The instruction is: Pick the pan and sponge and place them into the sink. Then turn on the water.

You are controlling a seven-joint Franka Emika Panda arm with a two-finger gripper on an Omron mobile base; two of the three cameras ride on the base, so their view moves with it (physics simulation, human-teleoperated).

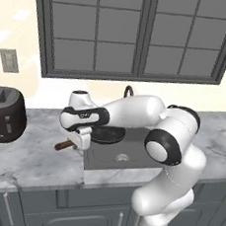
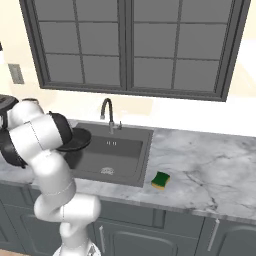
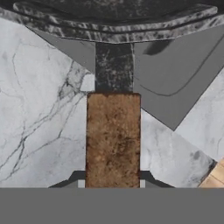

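At the sink's left edge, the gripper hangs over the counter with the pan held out level from it, its black bowl above the basin's left half and clear of the bottom. The brown handle sticks out leftward past the hand, over the marble. In the hand view the handle runs straight up between the two fingertips, which sit tight against its sides (clamped on it, no gap to either side), and the pan's dark rim arcs across the top, with the sink's grey corner below it. From the right base view the pan shows as a dark disc beside the arm's elbow, over the basin's left part; the drain lies bare toward the front. The faucet stands at the rear edge of the sink, spout curved forward. The sponge lies on the counter just beside the sink's front right corner, green layer up, yellow side facing front, well apart from the pan. A black toaster sits at the counter's left end, near the wall. Grey cabinets run below the front edge.
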